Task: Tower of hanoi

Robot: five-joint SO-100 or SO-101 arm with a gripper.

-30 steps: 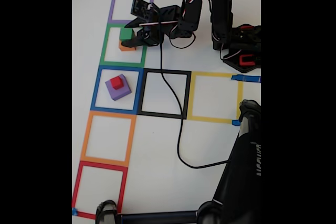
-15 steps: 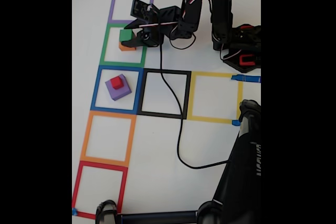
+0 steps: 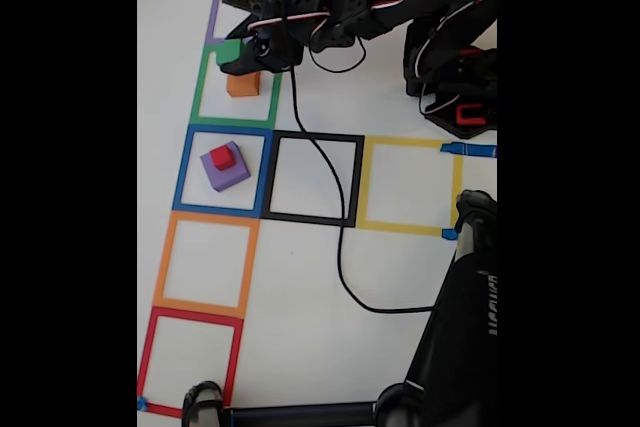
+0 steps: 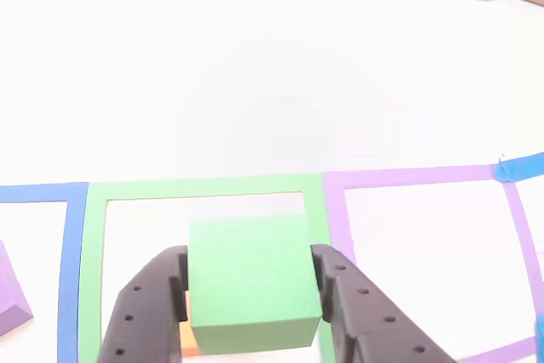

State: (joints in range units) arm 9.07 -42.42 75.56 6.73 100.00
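Note:
In the fixed view my gripper (image 3: 234,51) is shut on the green cube (image 3: 229,50), which hangs just above and clear of the orange cube (image 3: 243,84) in the green tape square (image 3: 203,87). The purple cube (image 3: 227,171) sits in the blue tape square (image 3: 184,169) with the red cube (image 3: 222,156) on top of it. In the other view the green cube (image 4: 251,282) is clamped between both black fingers (image 4: 144,312) of the gripper (image 4: 249,263). A sliver of the orange cube (image 4: 189,342) shows below it, and a corner of the purple cube (image 4: 10,295) shows at the left edge.
Black (image 3: 315,137), yellow (image 3: 405,143), orange (image 3: 166,259), red (image 3: 150,347) and purple (image 3: 214,9) tape squares mark the white table. The arm's base (image 3: 460,97) stands at the right. A black cable (image 3: 340,247) trails over the black square. A black stand (image 3: 460,337) fills the lower right.
The gripper has lifted the green cube off the orange cube and carried it towards the top of the fixed view. The arm has stretched out.

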